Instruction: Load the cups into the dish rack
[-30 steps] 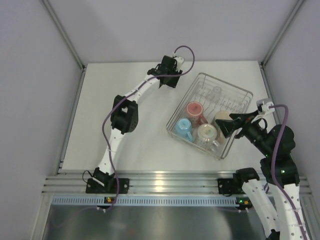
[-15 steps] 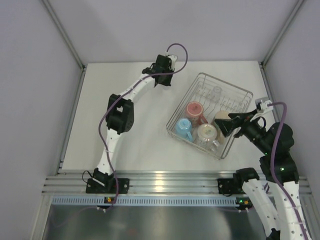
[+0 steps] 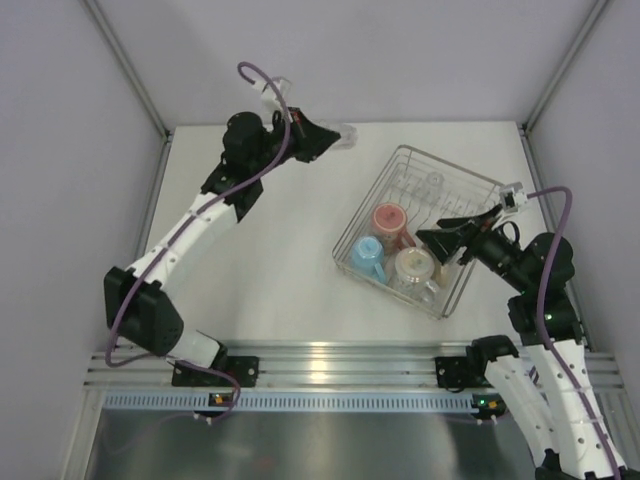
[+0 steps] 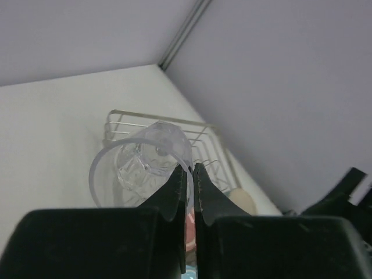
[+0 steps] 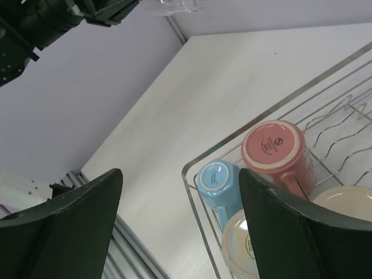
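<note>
My left gripper (image 3: 328, 137) is raised above the far side of the table and is shut on the rim of a small clear glass (image 3: 346, 134). In the left wrist view the black fingers (image 4: 174, 192) pinch the wall of that glass (image 4: 148, 154). The silver wire dish rack (image 3: 478, 178) holds upturned cups: a pink mug (image 3: 388, 220), a light blue one (image 3: 366, 255), a cream one (image 3: 411, 266) and a clear glass (image 3: 433, 184). My right gripper (image 3: 432, 238) hangs open over the rack (image 5: 189, 187), to the right of the blue (image 5: 215, 180) and pink (image 5: 273, 148) mugs, holding nothing.
Another cream cup (image 5: 349, 203) lies at the rack's right side, partly behind my right finger. White walls and metal posts enclose the table. An aluminium rail (image 3: 320, 362) with both arm bases runs along the near edge.
The left gripper shut on the clear glass at the back of the table and lifted it as the arm swung up and left. The right gripper edged left over the rack.
</note>
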